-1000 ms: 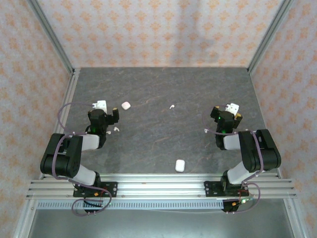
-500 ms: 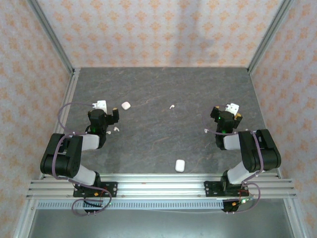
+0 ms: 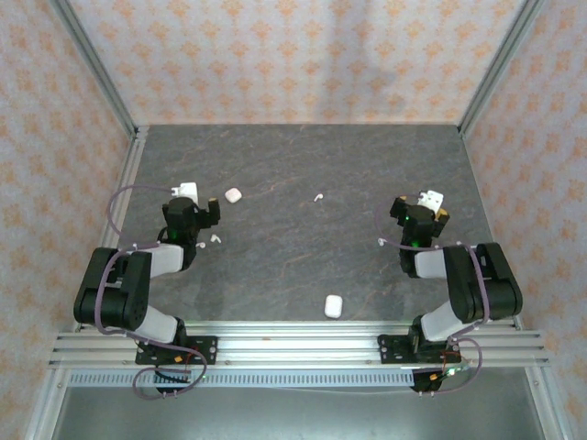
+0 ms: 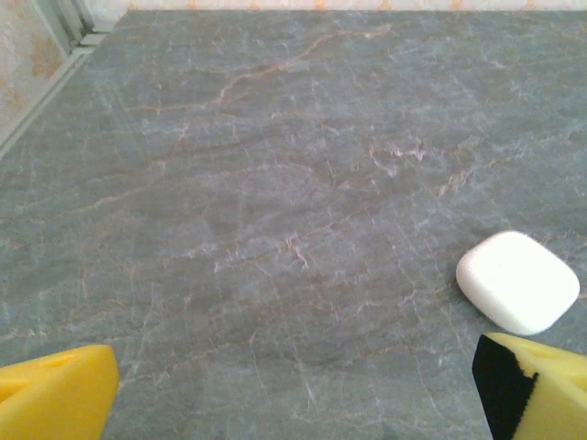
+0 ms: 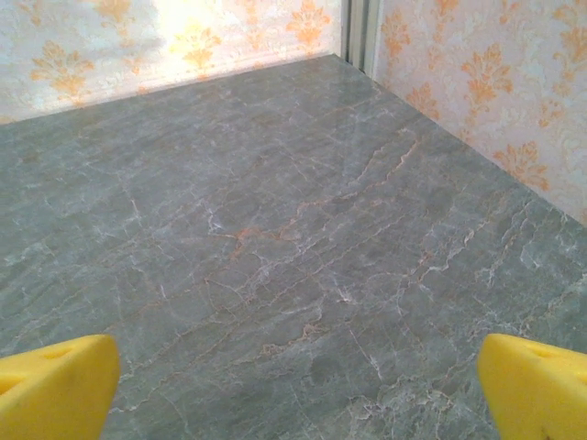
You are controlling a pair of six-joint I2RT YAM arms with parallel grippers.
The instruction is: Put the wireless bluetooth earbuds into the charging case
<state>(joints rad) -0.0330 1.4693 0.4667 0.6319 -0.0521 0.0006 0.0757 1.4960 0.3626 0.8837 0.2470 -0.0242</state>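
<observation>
A white rounded charging case (image 3: 233,194) lies shut just right of my left gripper (image 3: 194,207); in the left wrist view the same case (image 4: 517,280) sits by the right yellow finger (image 4: 541,390). My left gripper (image 4: 298,403) is open over bare stone. A second case (image 3: 333,306) lies near the front edge, between the arms. Tiny white earbuds lie loose: one (image 3: 318,196) at mid-table, two (image 3: 215,237) beside the left arm, one (image 3: 382,242) left of the right arm. My right gripper (image 3: 420,205) is open, and between its yellow fingers (image 5: 55,385) there is only tabletop.
The dark grey marbled table (image 3: 303,156) is boxed in by patterned walls (image 3: 293,55) with metal corner posts. An aluminium rail (image 3: 293,344) runs along the front, where both arm bases are bolted. The right wall (image 5: 477,82) stands close to my right gripper.
My left gripper has barely moved. The right arm has shifted very slightly; the cases and earbuds have not moved.
</observation>
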